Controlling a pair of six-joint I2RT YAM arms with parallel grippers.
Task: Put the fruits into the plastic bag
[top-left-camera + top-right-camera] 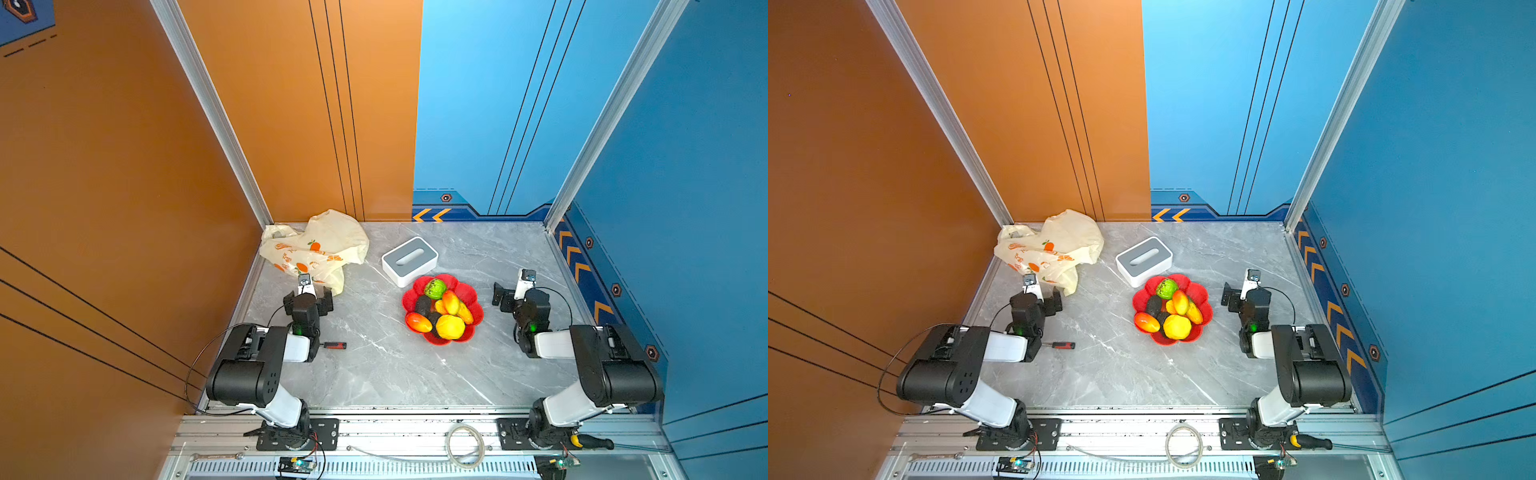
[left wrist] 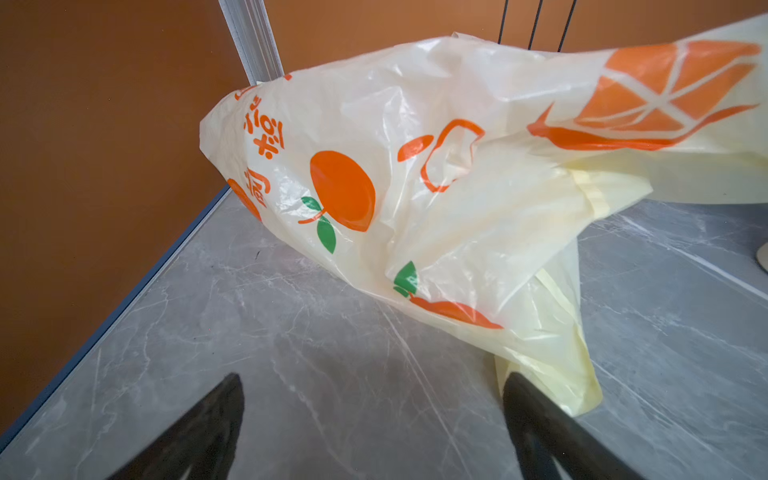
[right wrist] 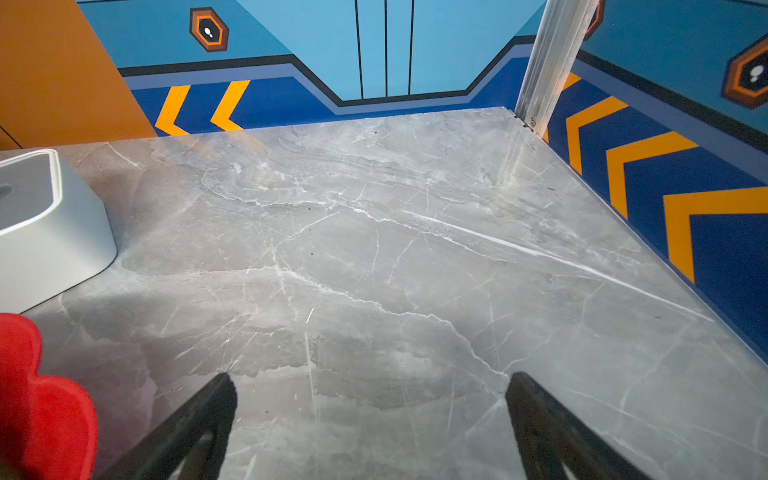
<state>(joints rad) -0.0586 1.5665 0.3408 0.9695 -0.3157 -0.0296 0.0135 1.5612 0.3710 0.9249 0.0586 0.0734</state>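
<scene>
The plastic bag [image 1: 320, 245] lies crumpled at the far left corner of the counter [image 1: 395, 374]. Its mouth is lost among the folds, so we cannot make out its inside. In the left wrist view the bag runs off the picture's edge, with only part of its orange prints showing.

The left pincer [image 2: 374, 382] hangs just in front of the bag with its jaws spread wide and nothing between them. One fingertip [image 2: 517, 384] sits against the bag's trailing end. We cannot tell whether it touches.

The fruits [image 1: 440, 309] are all heaped in a red dish [image 1: 471, 293] near the middle of the counter, well apart from the bag. The green one [image 1: 435, 289] sits at the far side and a yellow one [image 1: 450, 327] at the near side, while the dark ones [image 1: 424, 305] are half buried under the others.

A white-grey box [image 1: 409, 259] stands just behind the dish. The right wrist view cuts off both, showing only a corner of each.

The right pincer [image 3: 371, 379] is likewise released, spread over bare counter beside the dish. In both top views the arm hides one of its fingers.
</scene>
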